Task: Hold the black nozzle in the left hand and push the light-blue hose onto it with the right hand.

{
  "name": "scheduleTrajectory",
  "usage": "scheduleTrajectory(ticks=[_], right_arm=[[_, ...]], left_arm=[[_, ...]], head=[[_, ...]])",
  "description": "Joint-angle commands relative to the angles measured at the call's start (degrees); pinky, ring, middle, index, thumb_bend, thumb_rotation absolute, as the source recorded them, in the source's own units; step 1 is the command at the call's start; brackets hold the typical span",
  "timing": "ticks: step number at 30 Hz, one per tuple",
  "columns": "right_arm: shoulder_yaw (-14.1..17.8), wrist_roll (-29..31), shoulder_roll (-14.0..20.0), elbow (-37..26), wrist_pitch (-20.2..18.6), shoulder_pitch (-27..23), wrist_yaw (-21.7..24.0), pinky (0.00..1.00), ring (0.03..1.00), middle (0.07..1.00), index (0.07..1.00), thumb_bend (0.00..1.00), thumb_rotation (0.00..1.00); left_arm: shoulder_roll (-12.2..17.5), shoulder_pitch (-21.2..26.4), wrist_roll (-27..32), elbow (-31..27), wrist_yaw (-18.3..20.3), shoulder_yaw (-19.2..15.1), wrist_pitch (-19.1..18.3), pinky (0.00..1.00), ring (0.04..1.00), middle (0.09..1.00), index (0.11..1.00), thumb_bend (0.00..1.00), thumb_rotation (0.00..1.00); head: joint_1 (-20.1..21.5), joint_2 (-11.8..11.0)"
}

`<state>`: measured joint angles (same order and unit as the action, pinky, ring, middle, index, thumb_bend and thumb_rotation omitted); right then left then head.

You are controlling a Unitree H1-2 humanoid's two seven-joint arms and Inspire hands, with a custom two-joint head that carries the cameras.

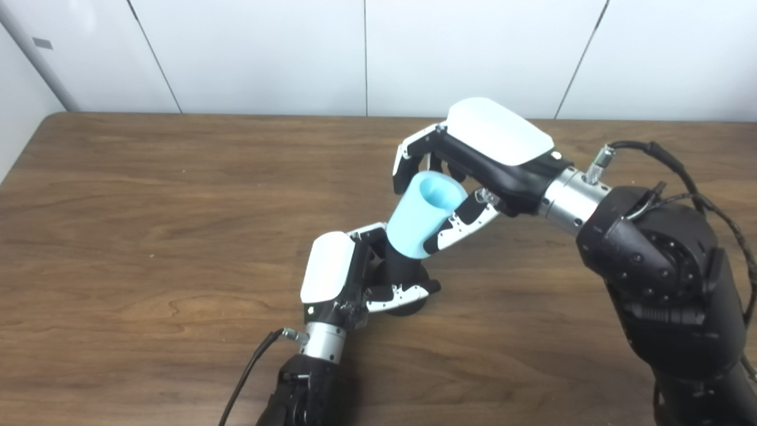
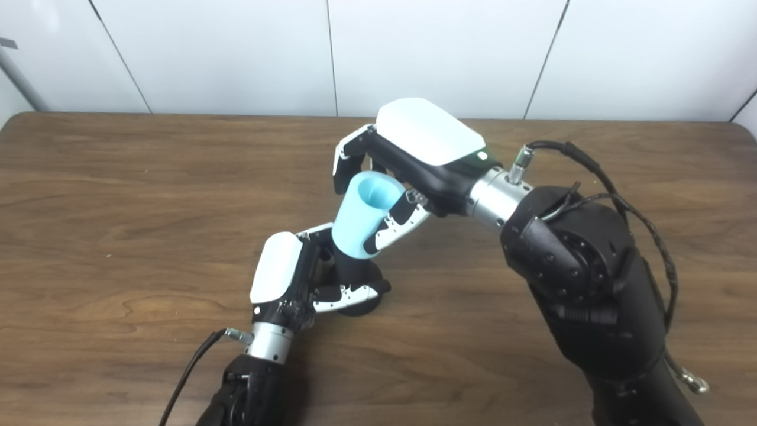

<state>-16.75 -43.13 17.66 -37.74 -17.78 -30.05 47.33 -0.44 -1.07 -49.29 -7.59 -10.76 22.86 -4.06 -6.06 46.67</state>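
The black nozzle [image 1: 406, 276] stands near the table's middle, its wide base on the wood. My left hand [image 1: 346, 277] is shut on it, fingers and thumb wrapped around its lower body. The light-blue hose [image 1: 423, 216], a short tapered tube with its open end up, sits tilted over the nozzle's top, its lower end covering the tip. My right hand [image 1: 473, 163] is shut on the hose from above and the right, thumb along its lower side. The same things show in the right eye view: the nozzle [image 2: 355, 278], the hose [image 2: 366, 216], the left hand [image 2: 290, 278], the right hand [image 2: 414, 160].
The brown wooden table [image 1: 148, 225] spreads to the left and behind the hands. White wall panels [image 1: 266, 53] rise behind its far edge. My right forearm [image 1: 656, 266] with its black cable fills the lower right.
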Motion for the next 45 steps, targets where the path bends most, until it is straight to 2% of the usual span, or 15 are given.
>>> scheduleTrajectory(ticks=[1, 20, 36, 40, 45], right_arm=[[0.3, -0.5, 0.0, -0.7, 0.7, -1.7, -1.1, 0.27, 0.4, 0.543, 0.503, 0.49, 0.0], [-1.2, 0.1, 0.4, -0.6, 0.5, -1.1, 0.4, 0.28, 0.403, 0.543, 0.5, 0.49, 0.0], [-2.3, -0.2, -0.1, -2.1, -2.7, -4.7, 4.5, 0.3, 0.392, 0.512, 0.509, 0.49, 0.0], [-3.1, -1.1, 0.3, -2.2, -2.9, -5.6, 6.4, 0.29, 0.386, 0.511, 0.518, 0.49, 0.0], [-3.6, -1.2, 0.3, -1.1, -1.8, -5.6, 6.2, 0.29, 0.394, 0.517, 0.526, 0.49, 0.0]], left_arm=[[-0.5, -1.0, -0.5, 0.8, 1.8, 0.4, -2.2, 0.49, 0.521, 0.49, 0.485, 0.52, 0.0], [-0.6, -0.9, -0.6, 0.7, 1.8, 0.4, -2.3, 0.5, 0.521, 0.491, 0.484, 0.52, 0.0], [-1.3, -0.8, -1.5, 1.6, 1.2, 1.4, -2.3, 0.49, 0.529, 0.491, 0.484, 0.52, 0.0], [-1.7, -0.9, -1.7, 1.8, 1.1, 1.6, -2.6, 0.49, 0.526, 0.491, 0.485, 0.52, 0.0], [-2.1, -1.1, -1.7, 1.9, 1.1, 1.9, -2.9, 0.49, 0.527, 0.495, 0.483, 0.52, 0.0]], head=[[-0.1, 0.0], [0.1, 0.4], [0.0, 0.7], [0.1, 0.8], [-0.2, 0.9]])
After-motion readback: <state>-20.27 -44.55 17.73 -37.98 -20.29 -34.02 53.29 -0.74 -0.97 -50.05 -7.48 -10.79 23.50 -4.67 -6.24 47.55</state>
